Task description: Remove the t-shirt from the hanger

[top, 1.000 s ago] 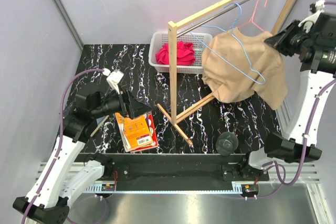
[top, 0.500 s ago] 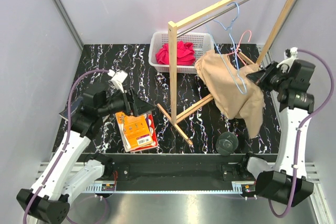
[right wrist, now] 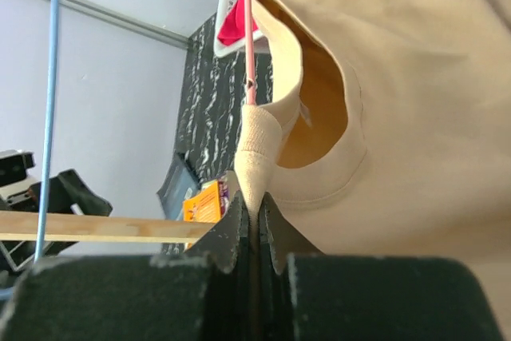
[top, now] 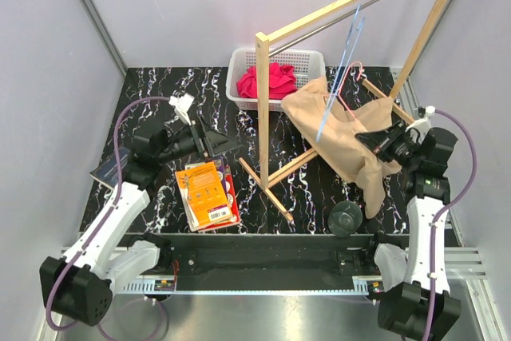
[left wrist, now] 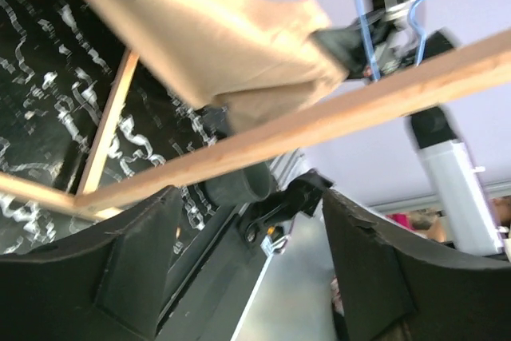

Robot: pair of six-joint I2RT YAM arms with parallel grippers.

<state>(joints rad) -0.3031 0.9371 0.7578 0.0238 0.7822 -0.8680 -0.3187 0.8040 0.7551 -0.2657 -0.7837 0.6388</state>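
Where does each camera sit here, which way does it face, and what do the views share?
Top: above and behind the bases, looking down on the table, rack and shirt; both arms show.
Left wrist: looking across under the rack bar at the shirt; open left jaws frame the bottom.
Right wrist: looking up the shirt's collar and pink hanger; right jaws shut on the shirt.
Shared: all three show the shirt.

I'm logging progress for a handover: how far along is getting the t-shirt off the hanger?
Done: the right fingers are shut on the collar of the t-shirt. In hand: the shirt sags from that grip, low beside the rack. Left: the wire of the pink hanger runs into the neck opening, so the shirt isn't free; the left fingers are open and empty.
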